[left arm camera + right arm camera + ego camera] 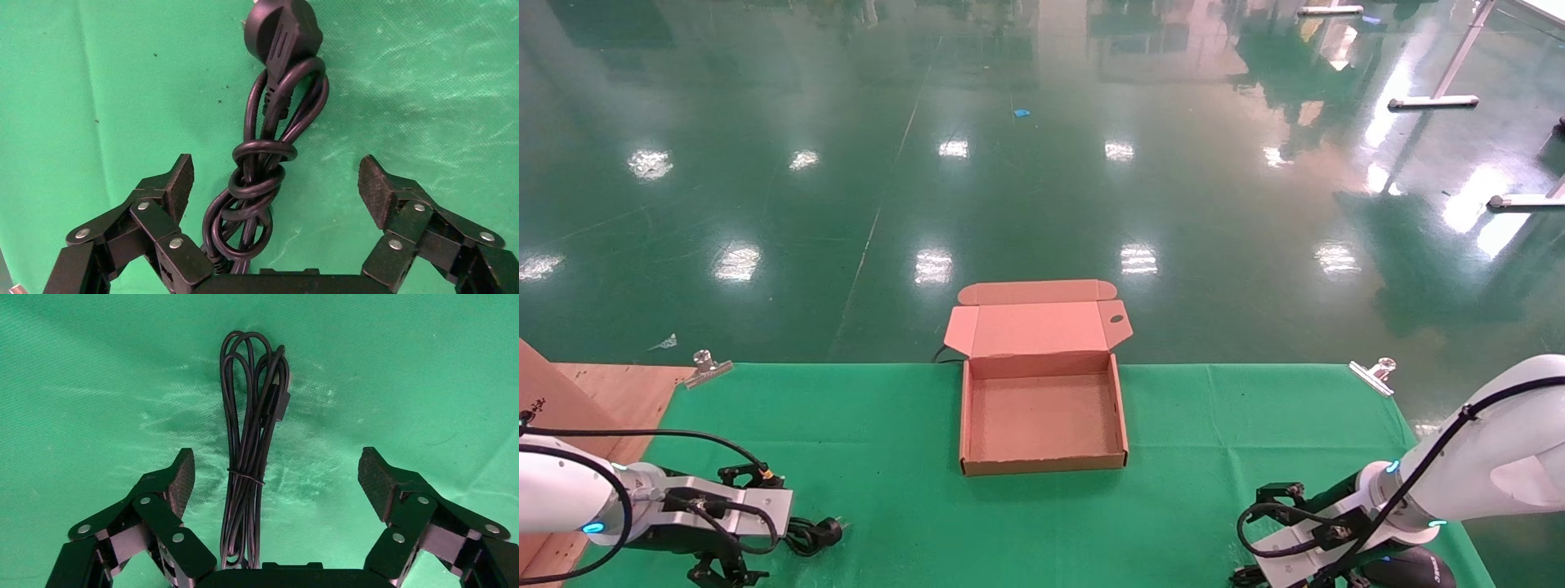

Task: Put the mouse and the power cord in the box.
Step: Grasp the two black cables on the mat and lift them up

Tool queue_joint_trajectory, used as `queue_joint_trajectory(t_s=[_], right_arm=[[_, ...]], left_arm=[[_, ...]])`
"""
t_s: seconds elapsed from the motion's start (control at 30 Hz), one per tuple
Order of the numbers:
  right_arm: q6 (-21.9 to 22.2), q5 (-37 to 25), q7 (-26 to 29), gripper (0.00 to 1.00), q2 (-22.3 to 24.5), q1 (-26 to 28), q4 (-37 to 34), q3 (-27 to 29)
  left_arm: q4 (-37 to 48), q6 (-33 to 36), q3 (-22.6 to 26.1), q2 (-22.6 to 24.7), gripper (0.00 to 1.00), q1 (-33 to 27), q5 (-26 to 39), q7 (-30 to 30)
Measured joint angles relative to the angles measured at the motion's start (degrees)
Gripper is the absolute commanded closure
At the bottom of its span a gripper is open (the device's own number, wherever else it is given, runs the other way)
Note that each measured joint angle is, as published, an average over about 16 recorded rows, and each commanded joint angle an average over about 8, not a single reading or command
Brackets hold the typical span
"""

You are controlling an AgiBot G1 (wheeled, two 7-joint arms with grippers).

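Clearly we are at the pick-up step, with nothing yet lifted: at the near left corner of the green cloth (887, 457) our left gripper (275, 187) hangs with its jaws spread wide on either side of the power cord (269, 165), a knotted bundle lying flat on the cloth with its round plug pointing away from the wrist. At the near right edge our right gripper (275, 478) is likewise spread wide over the thin bundled cable (254, 447) of the mouse (1414, 567), whose dark body only just shows beside the arm. Farther off, mid-table, the box (1042, 412) sits open and empty, lid tilted back. Next, we judge, each claw must close squarely on its bundle before carrying it to the box
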Motion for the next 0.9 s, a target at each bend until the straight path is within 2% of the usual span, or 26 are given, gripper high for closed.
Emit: queue_joint_trajectory(t_s=[0.9], right_arm=[[0.23, 1.11, -2.61, 1.0, -0.06, 0.63, -3.3, 0.79]], left_arm=[[0.16, 0.44, -0.06, -0.23, 1.0, 0.3, -0.09, -0.18]])
